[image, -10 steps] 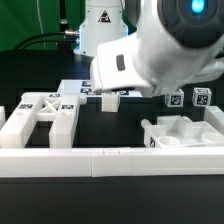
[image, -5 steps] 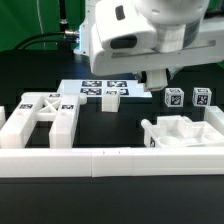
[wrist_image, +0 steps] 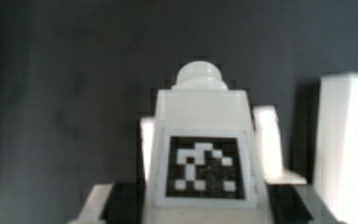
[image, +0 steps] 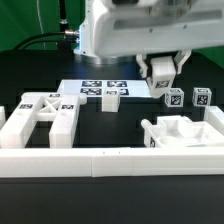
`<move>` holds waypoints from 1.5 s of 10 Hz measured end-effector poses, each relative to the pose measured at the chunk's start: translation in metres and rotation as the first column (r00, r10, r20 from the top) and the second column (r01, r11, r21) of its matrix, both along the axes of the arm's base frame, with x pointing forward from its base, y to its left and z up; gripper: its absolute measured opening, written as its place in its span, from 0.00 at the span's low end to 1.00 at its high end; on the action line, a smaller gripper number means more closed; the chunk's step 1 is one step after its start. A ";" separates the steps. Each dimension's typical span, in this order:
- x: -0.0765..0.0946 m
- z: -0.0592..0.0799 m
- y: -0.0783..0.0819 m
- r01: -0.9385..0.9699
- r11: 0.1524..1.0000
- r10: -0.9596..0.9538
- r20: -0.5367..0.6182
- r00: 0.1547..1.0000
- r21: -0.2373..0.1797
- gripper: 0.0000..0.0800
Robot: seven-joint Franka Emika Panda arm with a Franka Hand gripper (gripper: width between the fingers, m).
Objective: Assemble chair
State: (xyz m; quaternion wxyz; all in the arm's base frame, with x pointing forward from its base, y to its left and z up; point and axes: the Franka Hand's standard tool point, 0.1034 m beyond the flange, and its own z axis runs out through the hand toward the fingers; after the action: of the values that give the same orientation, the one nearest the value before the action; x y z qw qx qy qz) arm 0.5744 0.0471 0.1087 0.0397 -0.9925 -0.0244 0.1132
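My gripper point(image: 163, 72) hangs above the table at the exterior view's right, shut on a small square white chair leg point(image: 163, 70). In the wrist view that leg point(wrist_image: 201, 130) stands between my fingers point(wrist_image: 114, 197), its tag facing the camera and a rounded peg at its far end. A second leg point(image: 109, 99) stands by the marker board point(image: 92, 88). Two small tagged cubes point(image: 175, 98) point(image: 201, 98) stand just below and to the right of the gripper. The cross-braced frame point(image: 40, 115) lies at the left, and a flat panel part point(image: 185, 132) at the right front.
A long low white rail point(image: 110, 160) runs across the front of the table. The arm's white body point(image: 140, 25) fills the upper middle of the exterior view. A white part's edge point(wrist_image: 345, 130) shows beside the held leg in the wrist view.
The arm has swung toward the exterior view's right and risen a little, carrying the leg with it. The marker board and the leg beside it are now uncovered.
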 end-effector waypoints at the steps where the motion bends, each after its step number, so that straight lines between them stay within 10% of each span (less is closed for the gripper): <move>1: 0.005 0.005 0.006 0.007 1.000 -0.007 0.051 0.999 -0.003 0.36; 7: 0.036 0.005 0.017 -0.001 1.000 0.004 0.462 0.887 -0.007 0.36; 15: 0.053 -0.009 0.044 -0.149 0.988 0.152 0.475 0.866 -0.046 0.36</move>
State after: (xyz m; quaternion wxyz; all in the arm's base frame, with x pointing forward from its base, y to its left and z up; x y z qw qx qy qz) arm 0.6275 0.0915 0.0996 0.0196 -0.9849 -0.1102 -0.1320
